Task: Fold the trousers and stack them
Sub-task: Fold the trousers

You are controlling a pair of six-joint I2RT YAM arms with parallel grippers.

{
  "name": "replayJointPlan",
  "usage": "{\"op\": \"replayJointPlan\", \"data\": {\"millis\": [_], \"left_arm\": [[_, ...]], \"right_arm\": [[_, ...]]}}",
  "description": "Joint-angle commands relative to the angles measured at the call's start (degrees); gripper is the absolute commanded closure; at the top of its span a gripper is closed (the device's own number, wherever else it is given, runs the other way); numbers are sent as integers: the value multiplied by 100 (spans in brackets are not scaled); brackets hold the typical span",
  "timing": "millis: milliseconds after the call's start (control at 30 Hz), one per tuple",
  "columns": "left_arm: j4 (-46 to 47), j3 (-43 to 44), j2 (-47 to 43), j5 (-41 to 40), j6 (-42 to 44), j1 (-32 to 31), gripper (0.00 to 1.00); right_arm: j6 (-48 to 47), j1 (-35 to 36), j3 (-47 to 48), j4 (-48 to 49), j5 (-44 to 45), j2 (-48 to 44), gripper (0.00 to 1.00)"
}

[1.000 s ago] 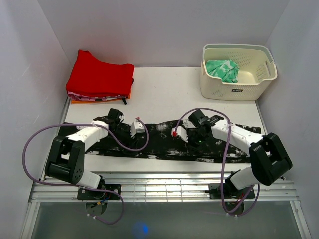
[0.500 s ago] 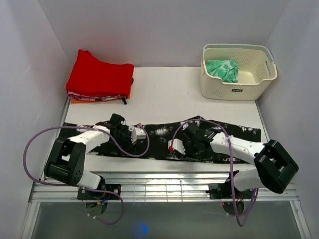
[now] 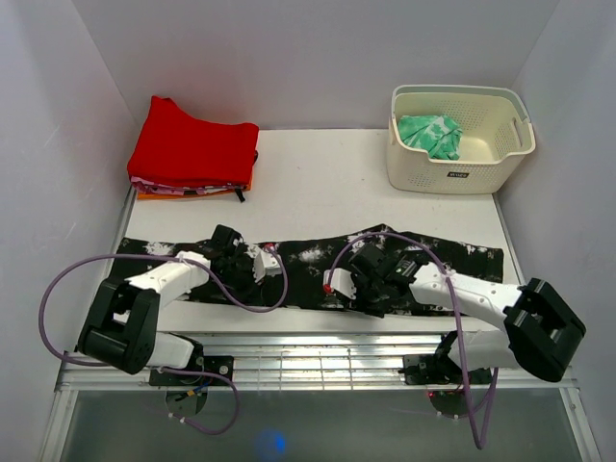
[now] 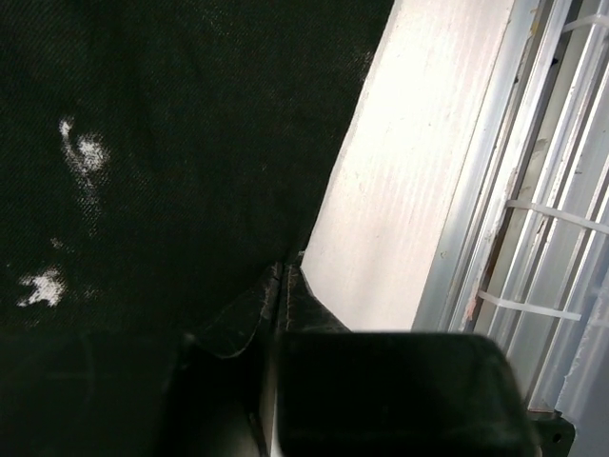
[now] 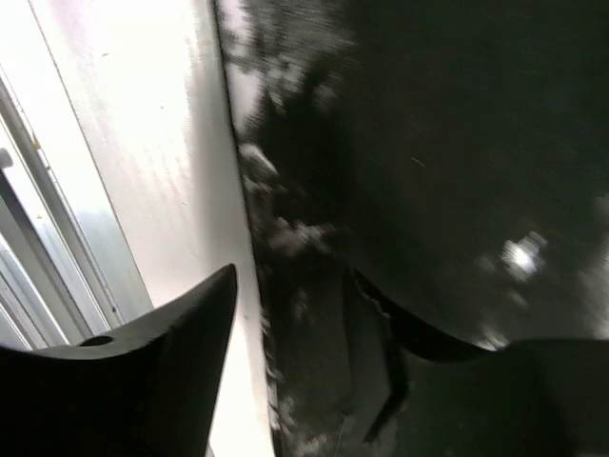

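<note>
This looks like a robot test cell in a lab. Plain white walls (image 3: pixel 318 58) box in a white table (image 3: pixel 318 183). The cabled left arm (image 3: pixel 159 274) and right arm (image 3: pixel 472 294) stand on an aluminium rail (image 3: pixel 318 356) at the table's near edge. A basket (image 3: pixel 460 166) and folded red clothes (image 3: pixel 188 149) sit at its far corners.

There is one pair of trousers (image 3: pixel 306 262), one table (image 3: pixel 327 183), one basket (image 3: pixel 423 173), one green cloth (image 3: pixel 430 135) and one stack (image 3: pixel 192 149) of folded clothes. There are two arms, the left arm (image 3: pixel 159 276) and the right arm (image 3: pixel 472 294), and two grippers, the left gripper (image 3: pixel 262 263) and the right gripper (image 3: pixel 340 281).
</note>
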Motion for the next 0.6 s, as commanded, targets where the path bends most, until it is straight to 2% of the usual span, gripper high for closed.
{"op": "replayJointPlan", "data": {"millis": [0, 33, 67, 133, 167, 233, 333, 400, 467, 500, 567], "left_arm": [[-265, -67, -291, -435, -181, -45, 82], [-396, 12, -413, -409, -207, -45, 79], [-467, 100, -710, -296, -216, -45, 72], [-616, 389, -1028, -172, -243, -45, 64], [-660, 496, -1273, -85, -252, -45, 56], [-696, 837, -1381, -83, -304, -63, 49], [-740, 1181, -1119, -101, -410, -150, 46], [-697, 1463, -673, -119, -524, -247, 46], [-433, 1699, -337, -154, -734, -466, 46], [-302, 1770, -170, -171, -970, -545, 47], [111, 1946, 331, -268, -1252, -914, 48]], "right_arm": [[27, -101, 262, -128, 348, -580, 44], [35, -188, 368, -288, 313, -599, 43], [27, -328, 464, -411, 217, -721, 43], [-78, -855, 448, -719, -213, -1001, 40], [-253, -1049, 439, -816, -328, -1116, 39], [-482, -1611, 509, -1174, -557, -1458, 36], [-1123, -2604, 641, -1685, -795, -2081, 28], [-1797, -3314, 598, -1940, -629, -2338, 28], [-2195, -3886, 440, -2212, -584, -2523, 34], [-2589, -4586, 422, -2319, -749, -2524, 35], [-2942, -5388, 570, -2678, -1048, -2305, 40]]}}
